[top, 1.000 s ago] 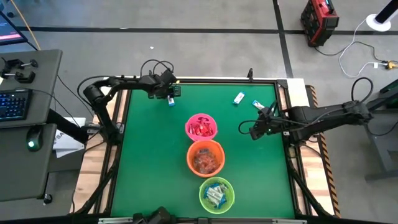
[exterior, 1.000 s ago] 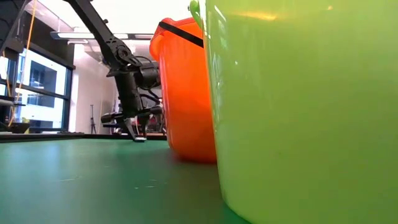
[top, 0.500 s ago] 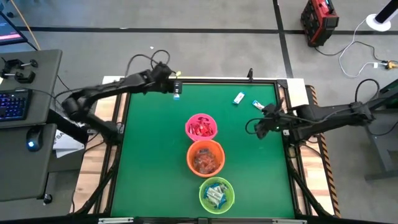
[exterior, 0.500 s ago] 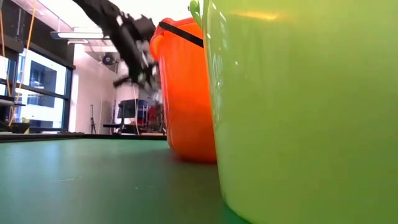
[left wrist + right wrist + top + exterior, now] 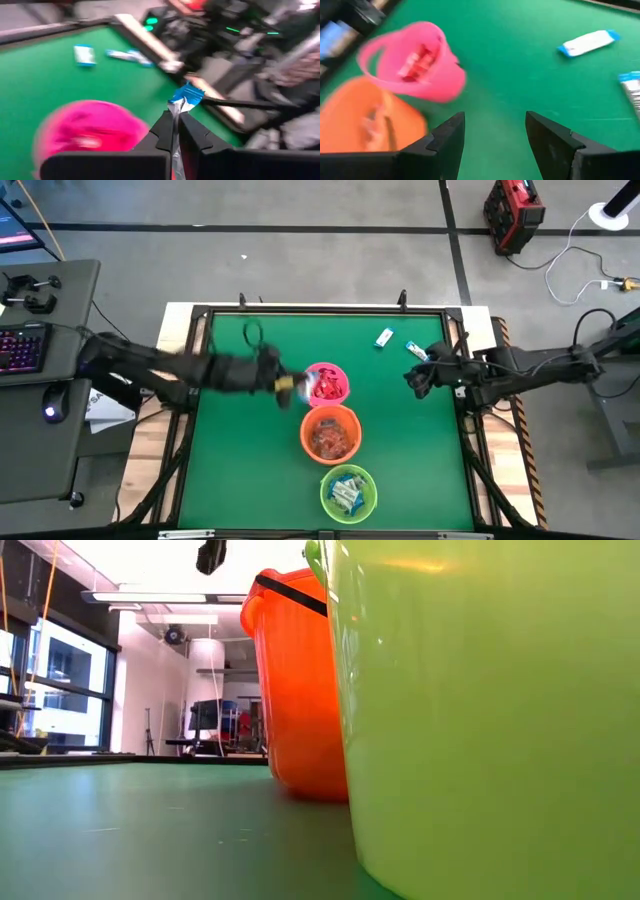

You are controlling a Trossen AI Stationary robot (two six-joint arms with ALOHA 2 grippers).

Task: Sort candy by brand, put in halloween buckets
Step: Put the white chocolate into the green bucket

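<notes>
Three halloween buckets stand in a row down the table's middle: pink (image 5: 323, 383), orange (image 5: 330, 434) and lime green (image 5: 348, 492), each with candy inside. My left gripper (image 5: 285, 385) hovers just left of the pink bucket (image 5: 85, 135), shut on a blue-and-silver candy (image 5: 185, 95). Two blue-and-white candies (image 5: 384, 337) (image 5: 416, 350) lie flat on the mat at the far right. My right gripper (image 5: 418, 378) hangs open just on the near side of them, nothing between its fingers (image 5: 447, 135). My left gripper pinches the candy between its two fingers, which lie on the silver stretch of wrapper (image 5: 174, 117). The blue crimped end (image 5: 187, 93) sticks out past the fingertips. The candy is lifted clear of the table, beside the pink bucket's rim.
The green mat has a raised black frame (image 5: 200, 315) around it. The green bucket (image 5: 480, 720) and the orange bucket (image 5: 300, 690) fill the low view's right. A keyboard and mouse sit on a desk off the table's left.
My left gripper has risen from the mat near the far left corner with the blue-and-silver candy and swung fast toward the near side and right, ending beside the pink bucket. The candy has been lifted clear of the table.
</notes>
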